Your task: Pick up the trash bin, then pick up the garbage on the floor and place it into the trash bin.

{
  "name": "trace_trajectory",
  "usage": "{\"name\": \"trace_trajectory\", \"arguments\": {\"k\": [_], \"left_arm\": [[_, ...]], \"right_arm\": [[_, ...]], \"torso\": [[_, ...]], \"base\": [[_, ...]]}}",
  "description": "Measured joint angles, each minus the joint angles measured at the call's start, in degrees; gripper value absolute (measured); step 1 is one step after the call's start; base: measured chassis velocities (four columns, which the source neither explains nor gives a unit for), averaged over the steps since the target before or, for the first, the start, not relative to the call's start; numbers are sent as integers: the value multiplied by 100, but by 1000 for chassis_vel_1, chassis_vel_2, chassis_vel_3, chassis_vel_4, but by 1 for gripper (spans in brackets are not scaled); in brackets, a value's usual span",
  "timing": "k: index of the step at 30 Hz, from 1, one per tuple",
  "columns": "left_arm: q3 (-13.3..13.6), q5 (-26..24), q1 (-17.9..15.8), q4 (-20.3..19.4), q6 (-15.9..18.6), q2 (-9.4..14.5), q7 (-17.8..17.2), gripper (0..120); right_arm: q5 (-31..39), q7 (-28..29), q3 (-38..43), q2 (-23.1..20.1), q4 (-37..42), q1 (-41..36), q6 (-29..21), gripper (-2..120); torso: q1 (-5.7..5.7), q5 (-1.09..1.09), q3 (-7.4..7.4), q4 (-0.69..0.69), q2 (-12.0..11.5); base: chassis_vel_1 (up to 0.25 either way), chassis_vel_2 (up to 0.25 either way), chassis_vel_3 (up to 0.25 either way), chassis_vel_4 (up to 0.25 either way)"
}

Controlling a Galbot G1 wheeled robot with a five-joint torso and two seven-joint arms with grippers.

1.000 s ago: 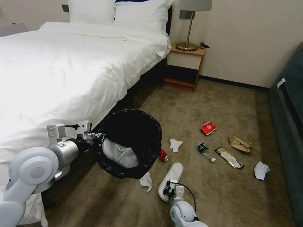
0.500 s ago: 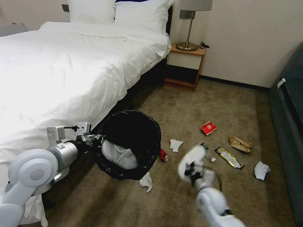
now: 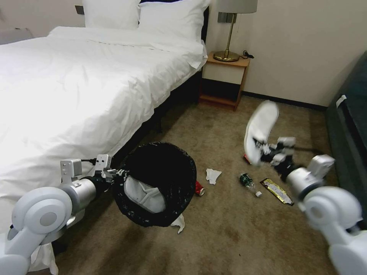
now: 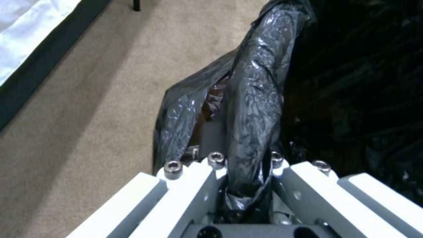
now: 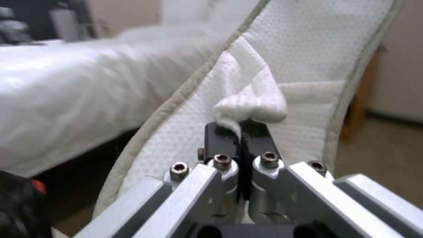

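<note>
My left gripper (image 3: 114,172) is shut on the rim of the trash bin (image 3: 183,179), holding it tilted above the floor (image 3: 229,236) beside the bed. The black bag rim (image 4: 251,109) is pinched between the left fingers. One white slipper (image 3: 143,193) lies inside the bin. My right gripper (image 3: 263,151) is raised at mid right, shut on the strap of a second white slipper (image 3: 262,126); the strap (image 5: 251,107) is bunched in its jaws. Garbage on the carpet: a tissue (image 3: 212,175), a red can (image 3: 198,188), a bottle (image 3: 248,182), a gold wrapper (image 3: 277,191), and another tissue (image 3: 177,223) under the bin.
The white bed (image 3: 76,84) fills the left side, its edge close to the bin. A nightstand (image 3: 225,80) with a lamp stands against the far wall. A dark sofa (image 3: 351,126) lines the right. Open carpet lies in front.
My right gripper has lifted the slipper off the floor and swung it up and to the right. The bin has dropped slightly in the left gripper's hold.
</note>
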Motion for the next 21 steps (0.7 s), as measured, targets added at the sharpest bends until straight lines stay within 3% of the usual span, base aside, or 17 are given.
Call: {"name": "trace_trajectory", "arguments": {"k": [2, 5, 8, 21], "left_arm": [[7, -4, -15, 2, 0, 3, 2, 1], [54, -76, -99, 5, 0, 78, -9, 1], [62, -133, -60, -24, 0, 168, -24, 1], [85, -445, -64, -36, 1, 234, -152, 1]], "right_arm": [[8, -101, 0, -54, 12, 94, 20, 0], [90, -860, -332, -343, 29, 777, 121, 0], [196, -1044, -815, -549, 105, 1195, 143, 0], [23, -1060, -2144, -597, 689, 1321, 103, 0]], "torso": [[0, 0, 0, 0, 0], [0, 0, 0, 1, 0], [0, -1, 1, 1, 0], [-1, -2, 0, 0, 1]], "base": [[0, 0, 0, 0], [0, 0, 0, 0], [0, 0, 0, 0], [0, 0, 0, 0]]}}
